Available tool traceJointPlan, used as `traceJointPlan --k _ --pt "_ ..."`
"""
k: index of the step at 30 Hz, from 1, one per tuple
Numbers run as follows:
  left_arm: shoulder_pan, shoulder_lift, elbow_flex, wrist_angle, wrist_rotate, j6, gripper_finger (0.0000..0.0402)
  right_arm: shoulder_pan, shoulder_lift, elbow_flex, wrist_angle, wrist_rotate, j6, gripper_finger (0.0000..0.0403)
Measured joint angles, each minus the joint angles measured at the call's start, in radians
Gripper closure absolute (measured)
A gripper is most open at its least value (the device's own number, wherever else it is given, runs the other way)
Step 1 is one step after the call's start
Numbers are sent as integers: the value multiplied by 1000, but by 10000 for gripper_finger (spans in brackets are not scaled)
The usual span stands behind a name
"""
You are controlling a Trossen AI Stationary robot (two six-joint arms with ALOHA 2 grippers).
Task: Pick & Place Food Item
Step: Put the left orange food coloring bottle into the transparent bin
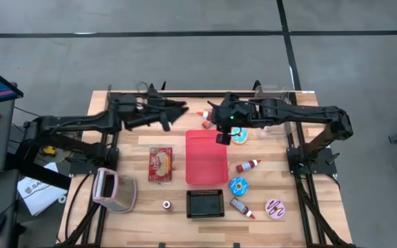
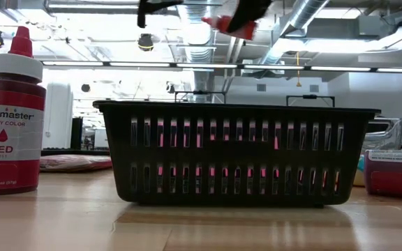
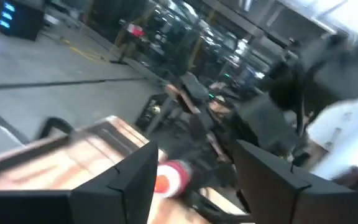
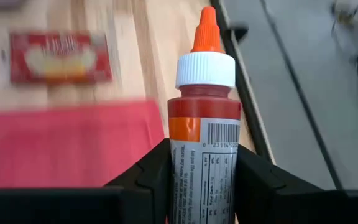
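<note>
Right wrist view showed the right gripper clamped on an orange-capped bottle, held above the red tray's twelve o'clock edge. Left gripper, at the tray's ten o'clock, stood open and empty.

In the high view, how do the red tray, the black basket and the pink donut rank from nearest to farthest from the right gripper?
1. Red tray: directly beneath the right gripper, which holds an orange-capped bottle.
2. Black basket: beyond the tray's near end.
3. Pink donut: farthest, toward the table's near right corner.
</note>
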Motion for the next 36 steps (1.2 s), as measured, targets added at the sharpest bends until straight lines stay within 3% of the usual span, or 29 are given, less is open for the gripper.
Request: traceJointPlan --k 8,14,25,36 --pt "70 -154 1 -276 -22 25 195 -179 -140 -23 -300 38 291 279" --pt "70 -174 -35 -314 -58 27 202 -400 -270 -176 -393 25 511 279" --pt "70 -173 -133 -296 -65 -32 204 -676 -406 -582 -191 -82 591 279" --pt "70 -173 -154 -273 -67 -37 206 -796 -349 -725 -52 -103 589 279"
